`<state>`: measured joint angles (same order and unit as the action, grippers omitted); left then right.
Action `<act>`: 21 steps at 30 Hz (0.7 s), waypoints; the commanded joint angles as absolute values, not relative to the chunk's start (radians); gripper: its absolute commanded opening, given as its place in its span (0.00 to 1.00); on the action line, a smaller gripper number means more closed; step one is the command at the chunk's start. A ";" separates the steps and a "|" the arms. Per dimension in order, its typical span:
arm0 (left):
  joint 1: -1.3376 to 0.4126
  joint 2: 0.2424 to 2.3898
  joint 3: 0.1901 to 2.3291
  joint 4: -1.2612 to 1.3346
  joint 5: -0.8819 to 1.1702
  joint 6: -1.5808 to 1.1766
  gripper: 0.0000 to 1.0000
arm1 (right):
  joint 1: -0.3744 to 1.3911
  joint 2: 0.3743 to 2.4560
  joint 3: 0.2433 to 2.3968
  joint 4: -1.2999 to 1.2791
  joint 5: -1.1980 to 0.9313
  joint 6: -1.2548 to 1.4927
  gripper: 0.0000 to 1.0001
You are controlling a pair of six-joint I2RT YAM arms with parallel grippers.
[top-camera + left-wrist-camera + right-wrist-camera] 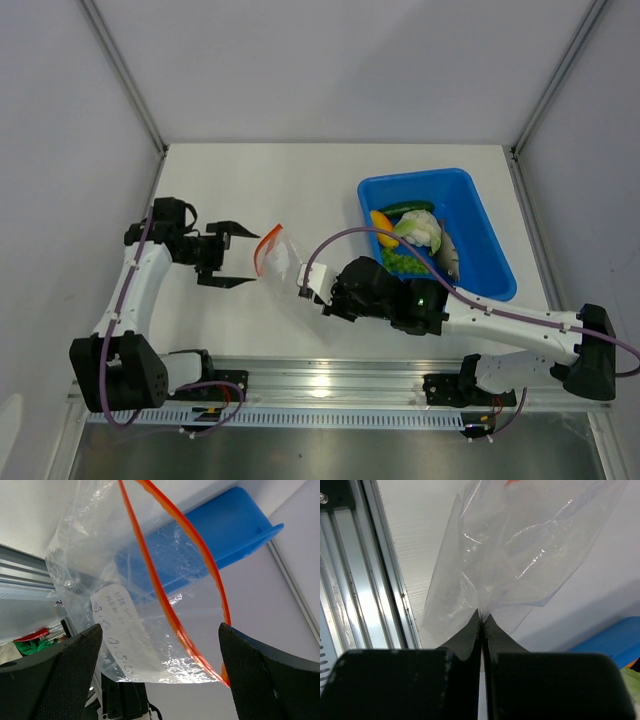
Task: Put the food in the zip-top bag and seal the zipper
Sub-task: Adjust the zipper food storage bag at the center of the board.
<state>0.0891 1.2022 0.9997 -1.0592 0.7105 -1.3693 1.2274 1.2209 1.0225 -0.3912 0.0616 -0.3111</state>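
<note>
The bag (280, 258) is a small, crinkly, clear thing, held up off the table (300, 180) between the two arms. Its zipper (266, 246) is a thin orange-red strip along the mouth. From the left wrist the strip shows as two lines bowed apart into a loop, so the mouth stands open towards the left hand (250, 259). A white label (120, 630) with faint printing sits on the plastic. I can see nothing inside the bag.

The left hand is spread wide and grips nothing. The bag's mouth hangs in the gap between its fingers (65, 670), and I cannot tell whether the strip touches one of them. The right hand (304, 284) is pinched tight on the edge of the bag opposite the mouth, its fingers pressed together with the plastic fanning out above them.

There is one bag and one blue tray (415, 177), which sits well to the right of the bag. All the food lies in it. I count five pieces:
- one white piece (420, 228)
- one yellow-orange piece (380, 220)
- one grey fish (447, 255)
- one long dark green piece (405, 208)
- one bumpy light green piece (400, 261)
</note>
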 commanded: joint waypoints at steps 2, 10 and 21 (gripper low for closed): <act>0.101 1.213 1.011 -1.052 0.715 -1.387 0.99 | 1.236 1.178 1.011 -0.376 0.118 -0.345 0.00; 0.098 1.227 1.028 -1.068 0.689 -1.355 0.96 | 1.236 1.172 1.008 -0.367 0.132 -0.353 0.00; 0.066 1.275 0.977 -0.977 0.741 -1.324 0.82 | 1.266 1.197 1.031 -0.367 0.146 -0.365 0.00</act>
